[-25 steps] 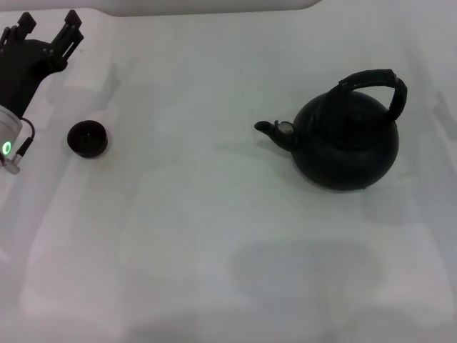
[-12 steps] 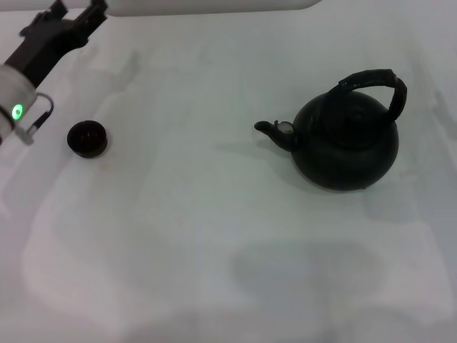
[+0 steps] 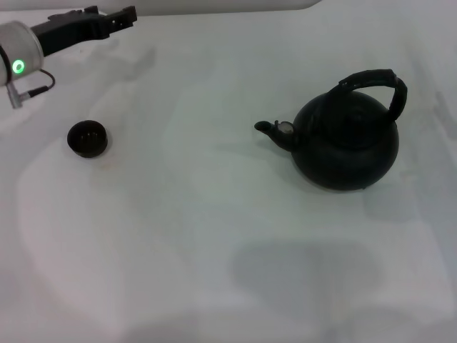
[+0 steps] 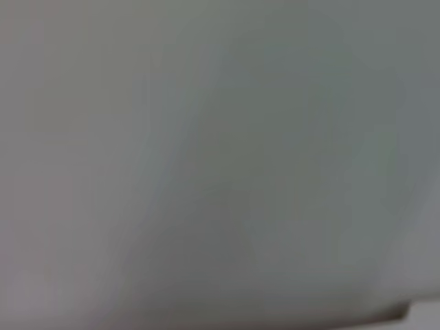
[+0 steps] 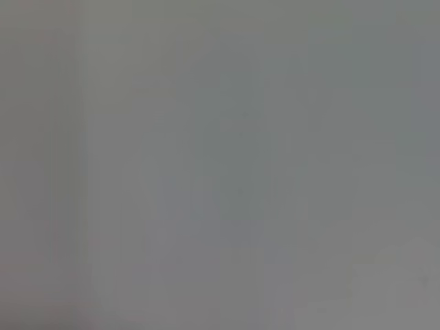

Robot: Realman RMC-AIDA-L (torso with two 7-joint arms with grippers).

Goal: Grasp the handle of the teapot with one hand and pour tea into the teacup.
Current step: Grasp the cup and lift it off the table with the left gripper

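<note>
We look down on a white table [image 3: 214, 236] from the head cam. Nearest to us, towards 3 o'clock, sits the teapot [image 3: 346, 139], upright on the table, w/ its short spout [image 3: 271, 130] pointing to 9 o'clock & a silvery ring at the spout's base. The handle [image 3: 375, 82] arches over the pot's top, tilted a bit to the 3 o'clock side; nothing touches it.

Further out, at about 9 o'clock, the teacup [image 3: 87, 138] stands on the table, upright, well apart from the teapot, w/ bare table between the 2. We can't tell if anything is in it.

Farthest off, at approx 10–11 o'clock near the table's far edge, is the left gripper [image 3: 121, 16]. It lies almost level, black fingers pointing towards 3 o'clock, on a silver-white wrist [image 3: 18, 53] w/ a green light & a short cable hanging below. It is above & beyond the teacup, not touching it, well apart from the teapot. It holds nothing; we can't tell whether its fingers are spread or closed, seen side-on as they are.

The left wrist cam & right wrist cam give only a blank grey blur, nothing readable. The right gripper is not visible in any view
</note>
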